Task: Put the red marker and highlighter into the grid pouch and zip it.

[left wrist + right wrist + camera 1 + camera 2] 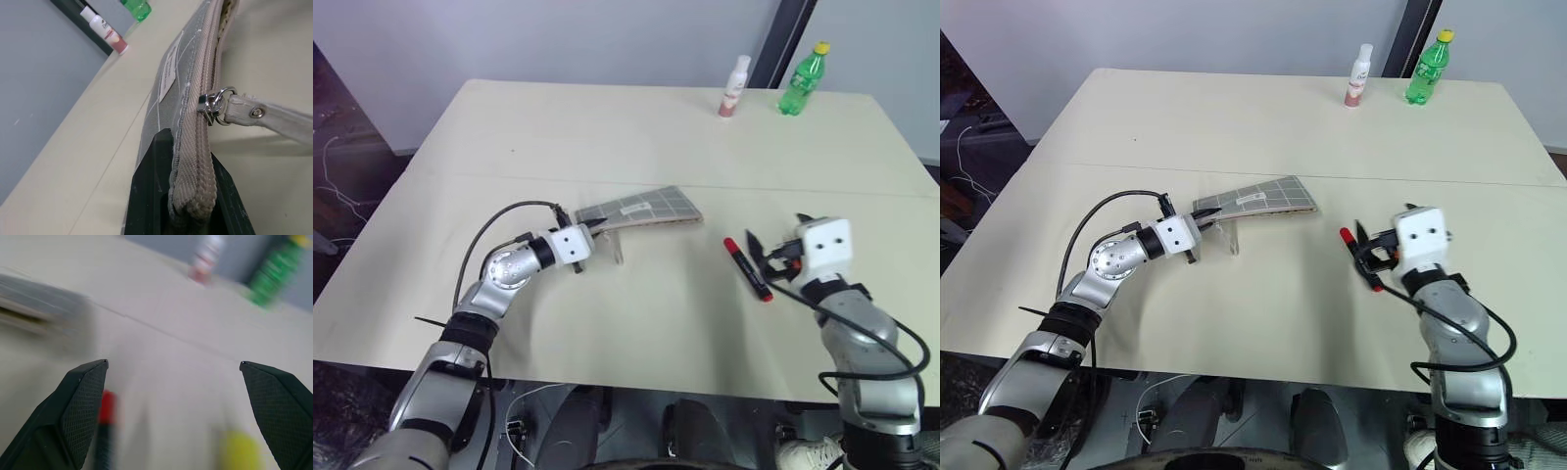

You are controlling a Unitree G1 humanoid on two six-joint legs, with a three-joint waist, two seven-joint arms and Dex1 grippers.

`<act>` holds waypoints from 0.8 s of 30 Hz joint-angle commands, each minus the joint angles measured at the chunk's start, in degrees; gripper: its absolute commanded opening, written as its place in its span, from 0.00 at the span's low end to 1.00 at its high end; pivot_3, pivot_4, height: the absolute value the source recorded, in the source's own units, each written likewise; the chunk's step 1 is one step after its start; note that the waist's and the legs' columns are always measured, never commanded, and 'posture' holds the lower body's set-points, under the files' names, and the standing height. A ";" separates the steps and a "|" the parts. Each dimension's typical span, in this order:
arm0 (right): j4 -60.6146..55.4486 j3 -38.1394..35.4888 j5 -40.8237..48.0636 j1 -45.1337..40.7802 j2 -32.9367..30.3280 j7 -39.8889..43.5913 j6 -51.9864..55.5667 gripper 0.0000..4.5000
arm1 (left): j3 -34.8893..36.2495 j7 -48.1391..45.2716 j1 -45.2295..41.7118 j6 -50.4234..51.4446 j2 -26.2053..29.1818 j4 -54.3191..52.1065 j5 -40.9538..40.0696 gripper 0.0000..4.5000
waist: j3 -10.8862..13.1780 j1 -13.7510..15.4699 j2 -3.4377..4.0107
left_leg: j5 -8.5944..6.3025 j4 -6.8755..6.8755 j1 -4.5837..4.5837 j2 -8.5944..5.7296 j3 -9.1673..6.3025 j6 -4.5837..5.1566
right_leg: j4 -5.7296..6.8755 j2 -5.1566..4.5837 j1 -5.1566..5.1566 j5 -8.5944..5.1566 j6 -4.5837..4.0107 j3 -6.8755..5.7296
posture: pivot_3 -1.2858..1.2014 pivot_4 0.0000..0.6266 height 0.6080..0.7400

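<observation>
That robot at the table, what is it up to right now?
The left gripper is shut on one end of the grid pouch, holding that end up off the table. The right gripper is open, empty, beside the red marker, which lies on the table. Something yellow, probably the highlighter, lies in front of it. The marker is not in the pouch yet.
</observation>
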 commanded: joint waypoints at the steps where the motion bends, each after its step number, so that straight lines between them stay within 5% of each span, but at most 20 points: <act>1: 0.85 -4.79 1.37 1.37 -1.62 -0.26 5.87 0.99 | 0.89 -0.33 -0.92 -0.98 -0.10 -0.71 -1.57 0.00 | 0.00 -0.01 0.00 | 0.00 0.00 0.00 0.00 0.00 0.00 | -0.02 0.00 0.01 0.00 0.00 -0.01 | 0.52 0.24 1.00; 13: 5.88 -8.82 8.38 0.27 -4.31 2.84 19.61 0.99 | 0.71 -0.35 0.37 -1.36 -0.15 -0.75 -1.18 0.00 | 0.00 -0.14 0.01 | 0.00 0.07 0.02 0.02 -0.01 0.05 | -0.01 -0.02 0.07 0.01 0.00 -0.01 | 0.52 0.24 1.00; 16: 6.94 -8.77 8.16 0.05 -4.41 1.74 20.47 0.81 | 0.76 -0.49 0.12 -1.12 -0.17 -1.16 -1.31 0.00 | 0.00 -0.10 0.01 | -0.01 0.11 0.02 0.02 -0.01 0.06 | -0.01 -0.02 0.10 0.01 0.00 -0.02 | 0.52 0.24 1.00; 21: 5.93 -9.68 9.72 -2.62 -4.63 1.57 22.33 0.23 | 1.46 -3.41 -0.43 0.85 -0.64 -1.64 -4.92 0.00 | 0.00 -0.11 0.01 | -0.02 0.16 0.01 0.01 -0.01 0.07 | -0.02 -0.03 0.11 0.01 0.00 -0.02 | 0.52 0.24 1.00; 24: 3.43 -6.79 10.83 -4.97 -7.59 6.24 16.86 0.20 | 2.17 -9.62 -0.27 3.99 -0.72 -2.91 -11.07 0.00 | 0.01 -0.19 0.03 | -0.02 0.16 0.00 0.01 -0.01 0.07 | -0.02 -0.03 0.09 0.01 -0.01 -0.02 | 0.52 0.24 1.00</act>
